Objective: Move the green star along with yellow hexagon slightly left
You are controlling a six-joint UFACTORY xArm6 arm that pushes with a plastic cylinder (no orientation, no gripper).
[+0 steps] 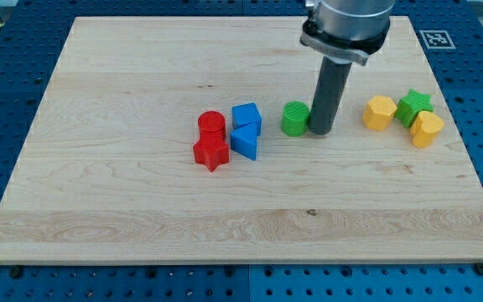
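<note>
The wooden board [141, 210] carries eight blocks. Red cylinder [211, 124], red star [211, 153], two blue blocks [246, 130], green cylinder [294, 118]. Right: yellow hexagon [380, 111], green star [414, 106], and a yellow block [427, 128], possibly heart-shaped.

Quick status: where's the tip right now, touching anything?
My tip: no gripper, holding nothing; right beside the green cylinder, on its right, contact unclear. Green star further right, untouched.

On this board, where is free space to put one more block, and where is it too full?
Free: the wooden board on the view's left of the red cylinder, and the strip along the bottom. Crowded: the right, around the green star, and my tip beside the green cylinder.
</note>
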